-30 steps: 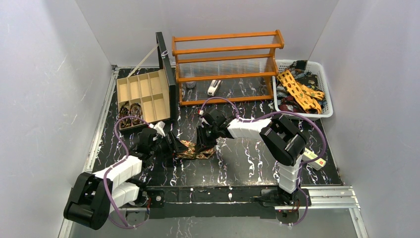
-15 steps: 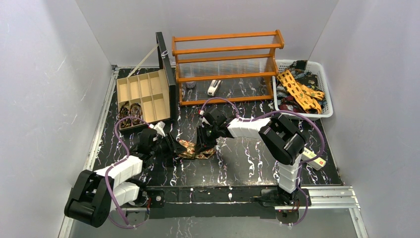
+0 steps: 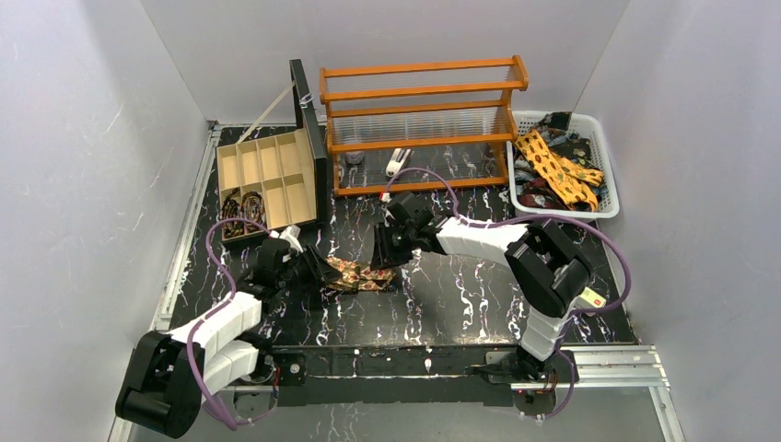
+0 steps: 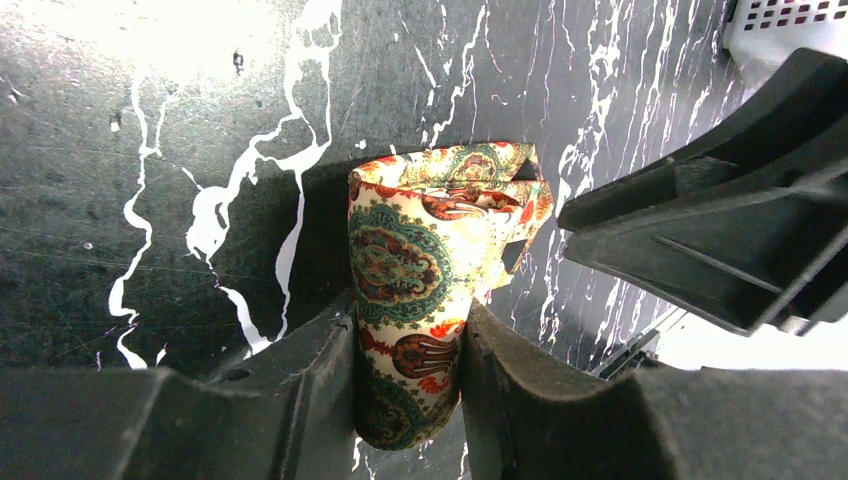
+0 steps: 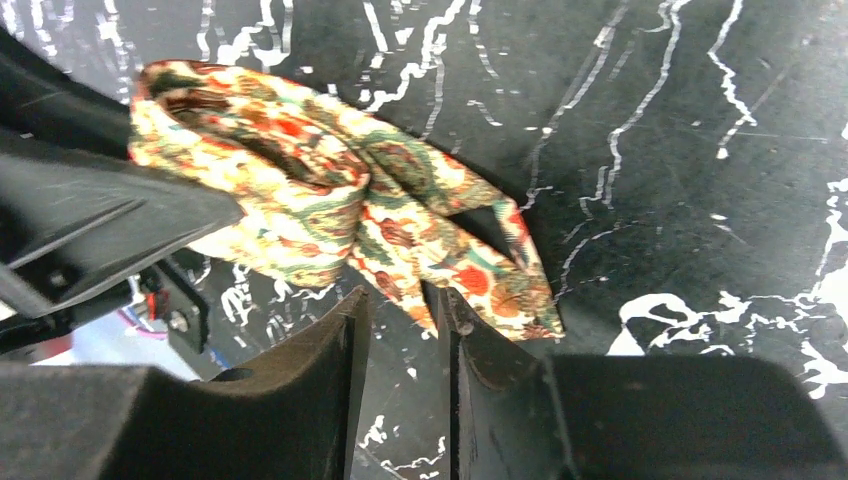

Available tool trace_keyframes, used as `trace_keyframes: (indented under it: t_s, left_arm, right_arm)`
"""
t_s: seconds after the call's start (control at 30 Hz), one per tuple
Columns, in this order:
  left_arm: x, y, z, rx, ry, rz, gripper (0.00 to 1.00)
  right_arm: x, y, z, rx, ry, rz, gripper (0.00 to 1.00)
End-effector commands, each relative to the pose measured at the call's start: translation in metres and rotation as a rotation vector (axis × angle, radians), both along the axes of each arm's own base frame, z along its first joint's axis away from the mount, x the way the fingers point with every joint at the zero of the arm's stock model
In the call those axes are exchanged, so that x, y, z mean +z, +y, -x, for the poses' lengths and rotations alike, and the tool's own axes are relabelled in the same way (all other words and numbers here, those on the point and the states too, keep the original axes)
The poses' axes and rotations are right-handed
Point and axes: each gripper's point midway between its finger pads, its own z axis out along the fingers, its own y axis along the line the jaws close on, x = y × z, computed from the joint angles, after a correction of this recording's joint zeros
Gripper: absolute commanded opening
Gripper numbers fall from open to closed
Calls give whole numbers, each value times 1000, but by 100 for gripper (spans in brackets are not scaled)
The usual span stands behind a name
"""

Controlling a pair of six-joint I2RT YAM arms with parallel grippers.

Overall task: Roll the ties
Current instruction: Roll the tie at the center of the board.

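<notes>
The paisley tie (image 3: 357, 273) lay mid-table (image 3: 460, 299), its long axis running from arm to arm: the left gripper (image 4: 408, 330) was clamped on its folded end, while the right gripper (image 5: 400, 305), jaws narrowly apart, met the loose tail, its grip impossible to tell.

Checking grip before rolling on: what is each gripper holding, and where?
Left gripper pinches the tie across its folded end. Right gripper sits at the tie's loose strip; whether it grips cannot be told.
</notes>
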Motion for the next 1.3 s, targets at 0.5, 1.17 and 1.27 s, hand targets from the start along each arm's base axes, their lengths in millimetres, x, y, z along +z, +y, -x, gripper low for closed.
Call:
trace_keyframes:
  t_s: [0.5,1.17,1.27]
  left_arm:
    - [10,22,-13,64,15,-152,33]
    - [20,44,-16,126,10,-588,30]
    - [29,40,-18,130,-22,-684,30]
  right_arm:
    - [-44,-22,32,37,164,103,34]
    - [-1,-10,20,66,66,-10,38]
    - [-4,-29,7,-36,46,36,39]
